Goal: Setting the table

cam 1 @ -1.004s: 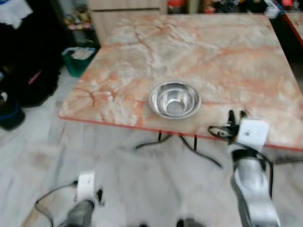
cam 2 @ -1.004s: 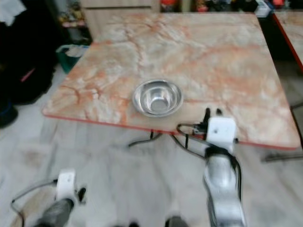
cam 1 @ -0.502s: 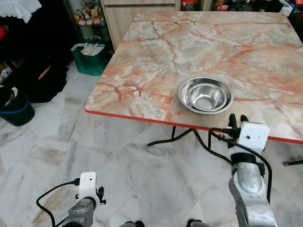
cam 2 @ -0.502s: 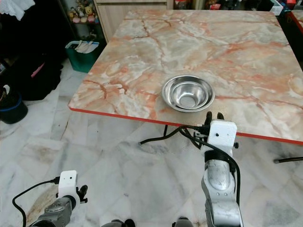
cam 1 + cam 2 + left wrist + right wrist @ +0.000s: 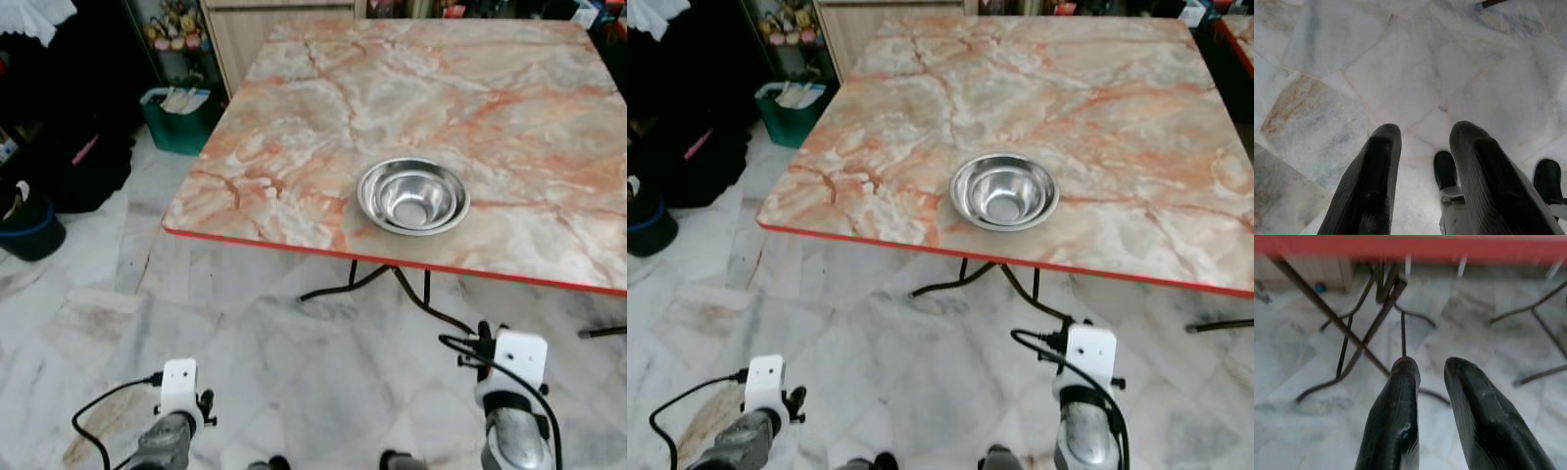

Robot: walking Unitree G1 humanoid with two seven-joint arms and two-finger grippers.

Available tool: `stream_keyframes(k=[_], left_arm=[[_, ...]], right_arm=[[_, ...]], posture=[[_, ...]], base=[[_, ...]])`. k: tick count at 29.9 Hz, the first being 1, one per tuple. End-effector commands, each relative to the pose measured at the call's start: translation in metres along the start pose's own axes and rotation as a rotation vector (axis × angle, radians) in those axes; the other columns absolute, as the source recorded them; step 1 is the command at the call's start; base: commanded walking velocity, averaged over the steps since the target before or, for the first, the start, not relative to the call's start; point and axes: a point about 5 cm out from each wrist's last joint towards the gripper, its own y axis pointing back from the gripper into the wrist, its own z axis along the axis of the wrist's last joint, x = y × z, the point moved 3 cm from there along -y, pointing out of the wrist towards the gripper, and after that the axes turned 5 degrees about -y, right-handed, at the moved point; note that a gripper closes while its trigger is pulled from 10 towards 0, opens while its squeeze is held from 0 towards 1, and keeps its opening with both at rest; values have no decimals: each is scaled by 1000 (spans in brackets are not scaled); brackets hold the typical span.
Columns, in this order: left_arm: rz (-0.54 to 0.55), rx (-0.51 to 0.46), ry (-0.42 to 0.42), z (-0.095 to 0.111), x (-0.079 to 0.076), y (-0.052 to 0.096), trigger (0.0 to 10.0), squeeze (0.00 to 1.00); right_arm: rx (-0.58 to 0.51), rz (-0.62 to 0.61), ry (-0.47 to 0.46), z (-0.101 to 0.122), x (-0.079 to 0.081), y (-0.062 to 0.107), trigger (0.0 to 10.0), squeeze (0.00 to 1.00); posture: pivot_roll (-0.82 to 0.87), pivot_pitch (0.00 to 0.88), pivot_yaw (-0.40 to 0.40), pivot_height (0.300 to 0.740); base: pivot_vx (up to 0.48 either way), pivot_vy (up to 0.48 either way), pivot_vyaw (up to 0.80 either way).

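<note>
Two nested steel bowls sit on marble table (image 5: 294, 117) above marble floor (image 5: 255, 352).

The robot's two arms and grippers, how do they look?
Both arms are silver, each with a white box at the wrist and a black cable looping beside it. The left gripper and right gripper each have two long black fingers with rounded tips.
</note>
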Motion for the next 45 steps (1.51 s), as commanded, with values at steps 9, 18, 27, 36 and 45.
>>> stream_keyframes(k=[9, 18, 27, 36, 45], left_arm=[[4, 35, -6, -11, 0, 2, 10000, 0], [9, 50, -41, -13, 1, 3, 10000, 0], [12, 50, -51, -13, 0, 2, 10000, 0], [11, 49, -48, -15, -4, 3, 10000, 0], [9, 33, -53, -11, -9, 2, 10000, 0]], right_arm=[[362, 82, -57, -83, 7, -1, 10000, 0], [534, 42, -60, -121, 8, 18, 10000, 0], [545, 26, -60, -127, 7, 23, 10000, 0], [562, -6, -44, -136, -6, 32, 10000, 0], [565, 9, -12, -134, -7, 29, 10000, 0]], posture=[[-164, 174, 84, 740], [-147, 186, 96, 740], [-147, 209, 96, 740], [-151, 201, 91, 740], [-159, 172, 86, 740]], base=[[0, 0, 0], [0, 0, 0], [0, -193, 0], [0, -249, 0], [0, -383, 0]])
